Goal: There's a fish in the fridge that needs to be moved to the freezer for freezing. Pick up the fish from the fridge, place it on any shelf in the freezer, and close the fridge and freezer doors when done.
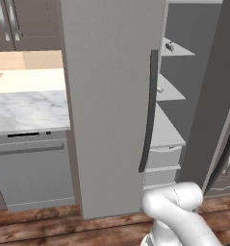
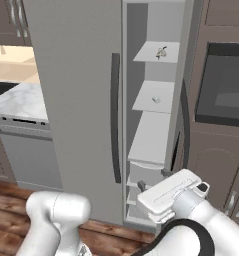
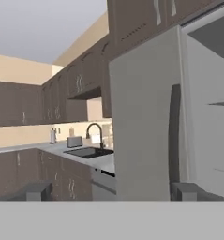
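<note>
The left door (image 2: 76, 100) is closed, its dark curved handle (image 2: 115, 120) facing me. The right door (image 1: 215, 86) hangs open, baring white shelves. On the top shelf lies the fish (image 2: 161, 52), tiny and dark grey, also seen as the fish (image 1: 169, 46). My gripper (image 2: 153, 180) is low in front of the open compartment's drawers, well below the fish, open with nothing between its fingers. In the hand view my gripper (image 3: 112, 190) looks at the closed door (image 3: 141, 131), fingertips (image 3: 38, 190) wide apart.
A small pale item (image 2: 155, 99) rests on the second shelf. Drawers (image 1: 163, 157) sit below the shelves. A marble counter (image 1: 30, 108) over a dishwasher (image 1: 32, 168) lies left. A wall oven (image 2: 223, 95) is right of the open door. A sink with faucet (image 3: 95, 136) is far left.
</note>
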### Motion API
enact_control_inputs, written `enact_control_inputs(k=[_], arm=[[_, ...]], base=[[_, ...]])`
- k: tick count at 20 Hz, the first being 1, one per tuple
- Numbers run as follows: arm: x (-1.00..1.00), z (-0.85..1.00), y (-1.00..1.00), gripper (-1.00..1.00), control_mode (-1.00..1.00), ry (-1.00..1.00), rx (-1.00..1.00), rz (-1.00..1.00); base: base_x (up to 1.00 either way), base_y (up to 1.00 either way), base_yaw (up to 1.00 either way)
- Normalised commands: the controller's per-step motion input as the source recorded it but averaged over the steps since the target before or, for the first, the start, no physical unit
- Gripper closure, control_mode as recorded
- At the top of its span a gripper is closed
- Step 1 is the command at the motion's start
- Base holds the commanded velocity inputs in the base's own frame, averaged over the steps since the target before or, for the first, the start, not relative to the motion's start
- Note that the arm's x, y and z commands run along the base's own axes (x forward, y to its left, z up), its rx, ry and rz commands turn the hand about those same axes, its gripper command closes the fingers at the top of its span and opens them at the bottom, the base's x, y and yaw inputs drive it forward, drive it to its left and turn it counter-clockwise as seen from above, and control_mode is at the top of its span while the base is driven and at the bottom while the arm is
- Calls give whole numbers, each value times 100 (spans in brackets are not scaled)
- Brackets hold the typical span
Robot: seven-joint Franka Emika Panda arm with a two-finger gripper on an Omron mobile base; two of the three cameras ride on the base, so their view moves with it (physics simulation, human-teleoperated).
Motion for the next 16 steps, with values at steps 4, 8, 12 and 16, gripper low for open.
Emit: enact_control_inputs(k=[4, 8, 12, 16], arm=[[47, -35, -21, -100, -100, 0, 0, 14], [48, -34, -19, -100, -100, 0, 0, 13], [52, -29, -18, -100, -100, 0, 0, 12], [36, -14, -31, -100, -100, 0, 1, 10]], base=[[0, 0, 0], [0, 0, 0], [0, 0, 0], [0, 0, 0]])
